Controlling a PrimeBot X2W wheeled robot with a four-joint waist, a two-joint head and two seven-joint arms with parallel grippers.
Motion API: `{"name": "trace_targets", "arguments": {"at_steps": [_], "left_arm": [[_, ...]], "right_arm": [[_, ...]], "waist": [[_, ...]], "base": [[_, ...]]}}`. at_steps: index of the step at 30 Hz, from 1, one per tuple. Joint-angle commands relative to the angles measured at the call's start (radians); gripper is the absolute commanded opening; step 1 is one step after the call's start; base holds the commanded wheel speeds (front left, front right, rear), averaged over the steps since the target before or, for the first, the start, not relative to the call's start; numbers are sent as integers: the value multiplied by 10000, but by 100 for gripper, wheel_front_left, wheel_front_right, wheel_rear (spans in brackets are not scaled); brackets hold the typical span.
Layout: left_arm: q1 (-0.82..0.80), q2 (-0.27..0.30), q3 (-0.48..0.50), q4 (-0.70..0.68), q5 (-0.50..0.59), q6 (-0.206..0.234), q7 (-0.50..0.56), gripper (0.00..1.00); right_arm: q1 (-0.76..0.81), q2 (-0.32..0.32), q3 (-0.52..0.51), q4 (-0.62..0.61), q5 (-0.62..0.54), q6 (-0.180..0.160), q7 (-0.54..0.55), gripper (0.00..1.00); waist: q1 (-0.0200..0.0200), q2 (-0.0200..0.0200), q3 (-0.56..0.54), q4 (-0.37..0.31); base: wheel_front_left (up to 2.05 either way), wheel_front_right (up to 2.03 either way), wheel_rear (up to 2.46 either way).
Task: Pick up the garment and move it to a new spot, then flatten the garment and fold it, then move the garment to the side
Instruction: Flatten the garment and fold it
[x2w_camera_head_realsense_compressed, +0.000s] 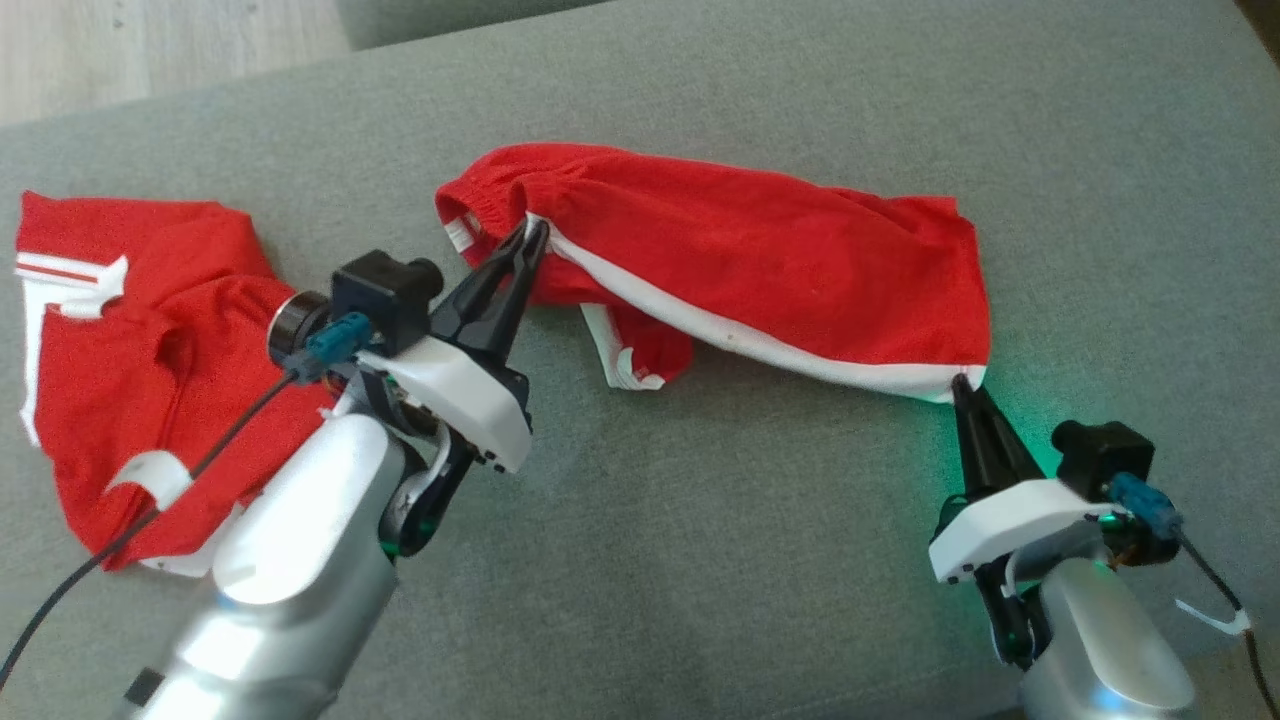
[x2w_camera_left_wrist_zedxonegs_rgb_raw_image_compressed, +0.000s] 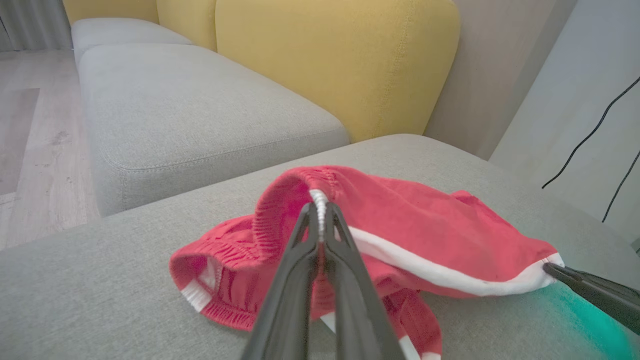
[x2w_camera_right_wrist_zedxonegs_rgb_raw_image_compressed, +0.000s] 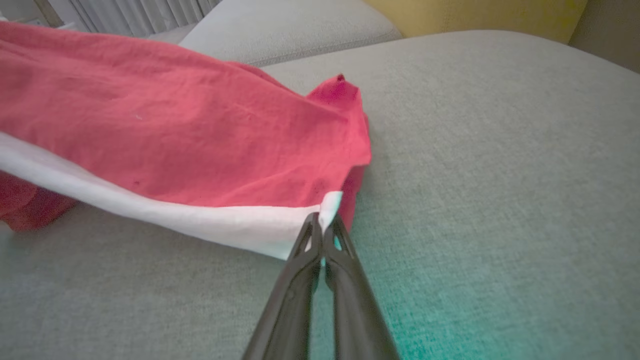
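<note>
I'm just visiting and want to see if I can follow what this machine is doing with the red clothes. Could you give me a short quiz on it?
1. True or false: the left gripper is shut on the waistband end of the red shorts.
2. What does the right gripper pinch? A) the shorts' white-trimmed corner B) a sock C) nothing
3. How many red garments are on the grey sofa seat?

Key
1. True.
2. A.
3. Two: the shorts and another red garment on the robot's left.
</note>
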Motion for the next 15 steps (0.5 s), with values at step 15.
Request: {"name": "trace_targets", "arguments": {"at_steps": [15], "left_arm": [[-735, 994, 1086, -1163, -300, 277, -164, 0]], "right_arm": [[-1126, -41, 357, -3194, 446, 21, 674, 0]], "waist": [[-1, 0, -705, 418]], "base": [[0, 0, 0]]}}
